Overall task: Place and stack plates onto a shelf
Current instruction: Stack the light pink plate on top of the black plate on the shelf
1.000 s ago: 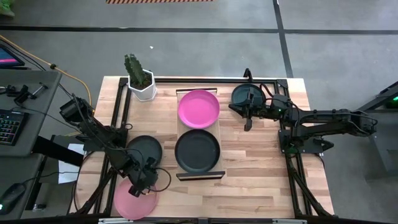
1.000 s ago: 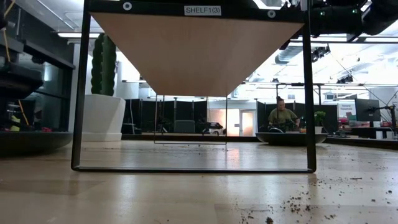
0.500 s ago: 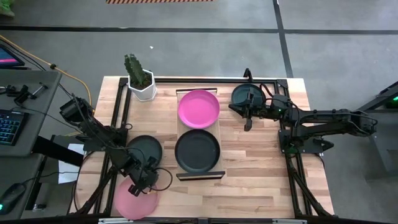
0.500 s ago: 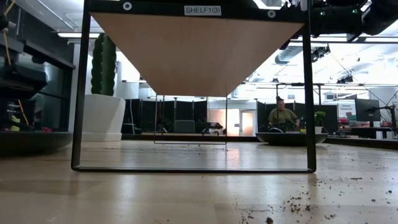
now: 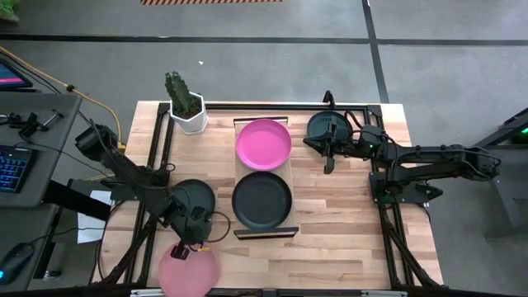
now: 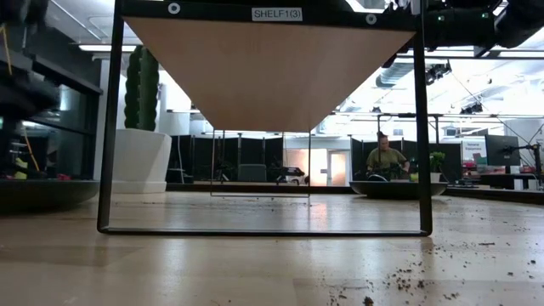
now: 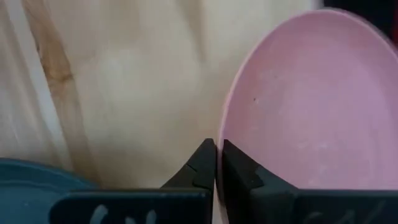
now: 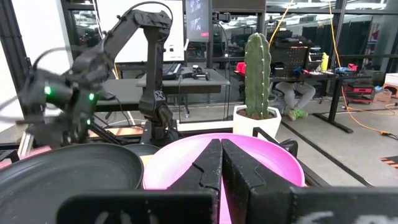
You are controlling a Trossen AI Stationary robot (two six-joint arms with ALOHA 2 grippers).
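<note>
At the left of the high view we see the left end effector near the table's front edge, just past the rim of a pale pink plate that hangs partly over that edge. In the left wrist view its fingers are pinched onto the rim of this pale pink plate, so it is grasping the plate. Just beside the arm, toward the back, a dark plate lies flat on the table; its edge shows as a teal sliver in the left wrist view.

Further back on the left stands a cactus in a white pot.

In the middle, the shelf carries two plates side by side along its length: a bright pink plate at the back and a black plate at the front, each lying flat and close to the other.

To the right, another dark plate rests on the table near the back edge. The right end effector sits over this plate, reaching in from the right; in the right wrist view its fingers are clenched together with nothing between them, pointing toward the bright pink plate and the cactus beyond.
</note>
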